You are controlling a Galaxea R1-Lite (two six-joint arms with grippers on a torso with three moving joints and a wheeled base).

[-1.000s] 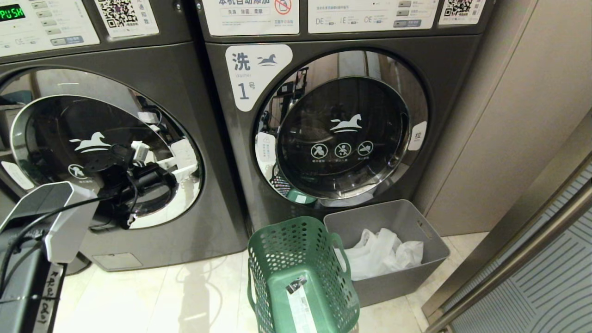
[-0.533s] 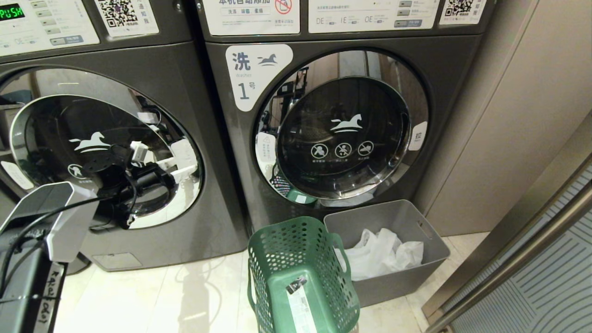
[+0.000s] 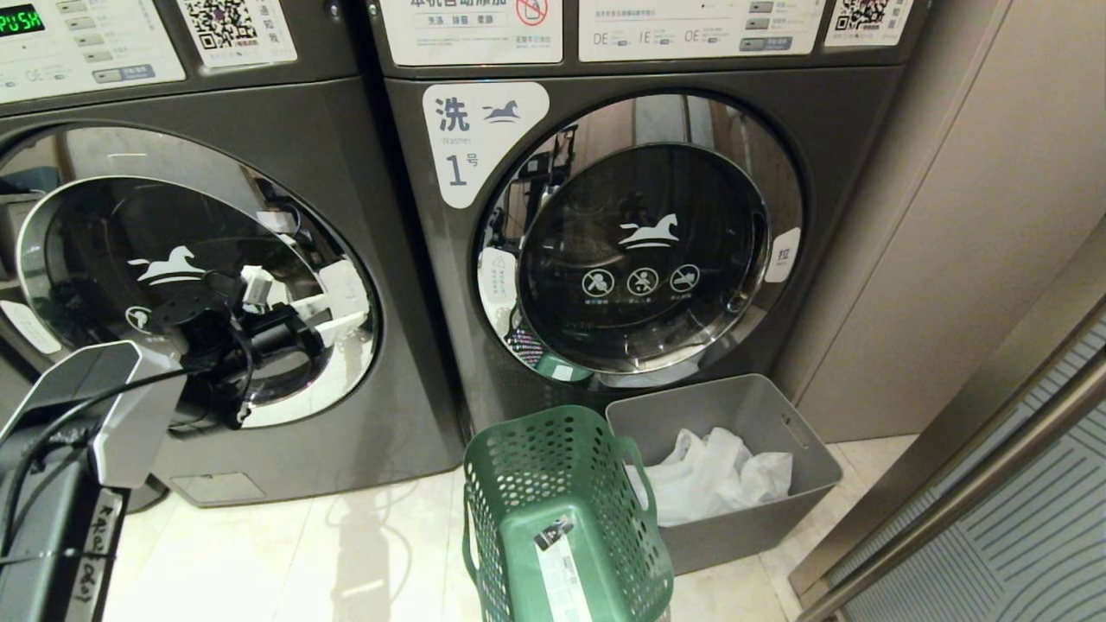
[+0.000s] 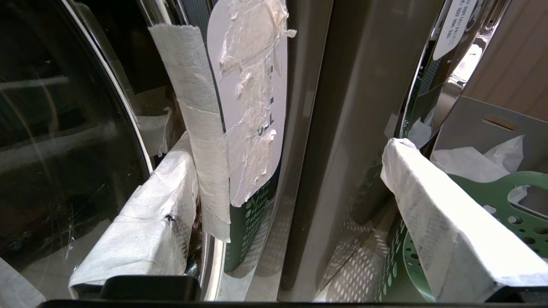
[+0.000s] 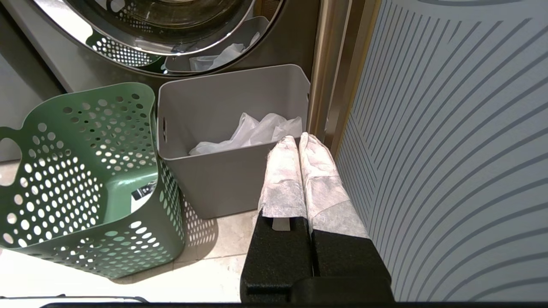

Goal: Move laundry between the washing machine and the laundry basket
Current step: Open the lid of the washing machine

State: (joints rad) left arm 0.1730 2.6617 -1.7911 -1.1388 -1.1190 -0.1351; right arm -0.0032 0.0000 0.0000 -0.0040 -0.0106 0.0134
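Grey steel fronts fill your head view: two washers side by side. Your washer (image 3: pixel 216 259) is the left one, door shut, glass dark; no laundry can be made out behind it. Its neighbour (image 3: pixel 639 242) carries the "1" label.

Left hand (image 4: pixel 282 179): held close to the right rim of your washer's door, padded fingers (image 4: pixel 150 222) spread wide and holding nothing. One finger lies over the door rim by a taped strip and a torn white sticker (image 4: pixel 252 98); whether it touches, you cannot tell.

Right hand (image 5: pixel 299 158): low at the right, above the floor beside the bin, pads pressed together, empty.

Basket (image 3: pixel 562 510): green, pierced with holes, standing on the floor in front of the "1" washer, nothing in it.

Bin (image 3: pixel 778 432): solid grey, just right of the basket, white crumpled material (image 3: pixel 717 475) inside.
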